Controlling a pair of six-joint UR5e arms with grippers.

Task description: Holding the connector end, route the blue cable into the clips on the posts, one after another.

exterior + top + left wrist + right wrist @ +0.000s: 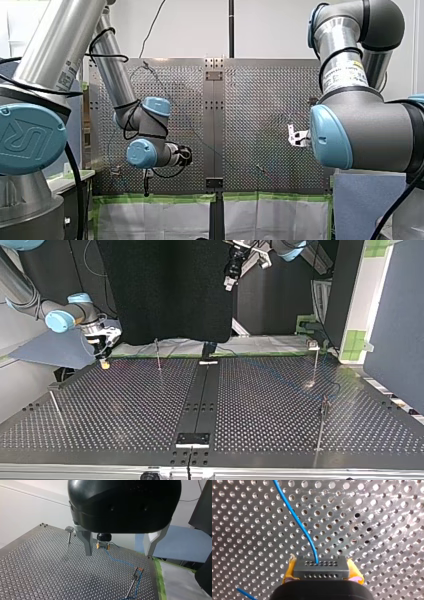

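Right wrist view: connector (321, 567) crosswise in right tool (322, 574), blue cable (295, 517) ahead

Perforated metal table (125, 410) with slim upright posts (158, 354) and a blue cable (120, 560) across it.

The perforated table (125, 405) is shared by all views: seen from behind, from across, obliquely from the left wrist, apparently nearest from the right
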